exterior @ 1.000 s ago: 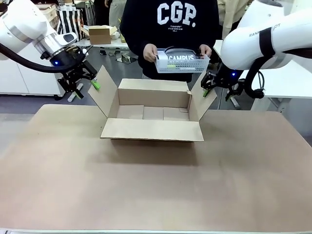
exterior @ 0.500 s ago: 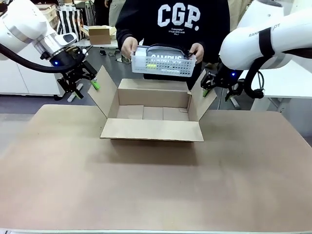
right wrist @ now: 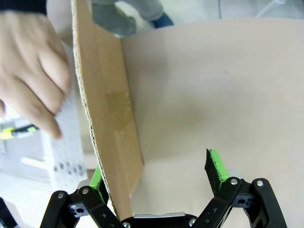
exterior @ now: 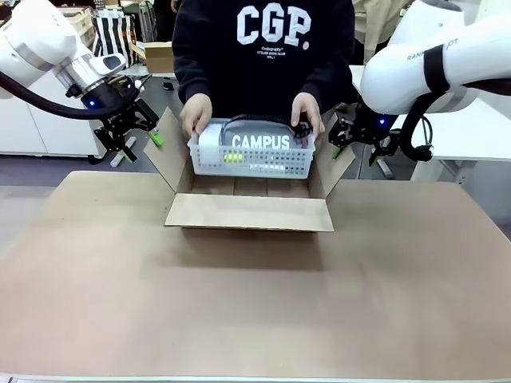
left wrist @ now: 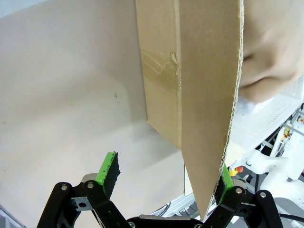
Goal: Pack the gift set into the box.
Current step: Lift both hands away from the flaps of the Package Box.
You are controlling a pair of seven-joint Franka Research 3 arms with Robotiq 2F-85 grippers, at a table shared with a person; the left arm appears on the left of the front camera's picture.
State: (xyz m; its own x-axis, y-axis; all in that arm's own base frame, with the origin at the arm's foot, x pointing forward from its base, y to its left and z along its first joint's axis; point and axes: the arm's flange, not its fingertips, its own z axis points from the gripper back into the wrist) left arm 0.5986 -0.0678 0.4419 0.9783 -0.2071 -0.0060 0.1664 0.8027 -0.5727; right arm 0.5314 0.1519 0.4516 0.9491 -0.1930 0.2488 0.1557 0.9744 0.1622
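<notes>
Brown table (exterior: 239, 319) carries one box (exterior: 247, 213) near its far edge, all four flaps spread. A person's two hands (exterior: 196, 114) hold one gift set (exterior: 254, 159), a white basket, in the box's mouth. Both pincers, left gripper (left wrist: 166, 173) and right gripper (right wrist: 156, 171), stand released, each straddling one side flap.

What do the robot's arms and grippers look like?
Left arm and right arm: white rounded links, black cables, blue wrist lights; right has a black band, grey lettering. Left gripper and right gripper: black linkages, green pads.
</notes>
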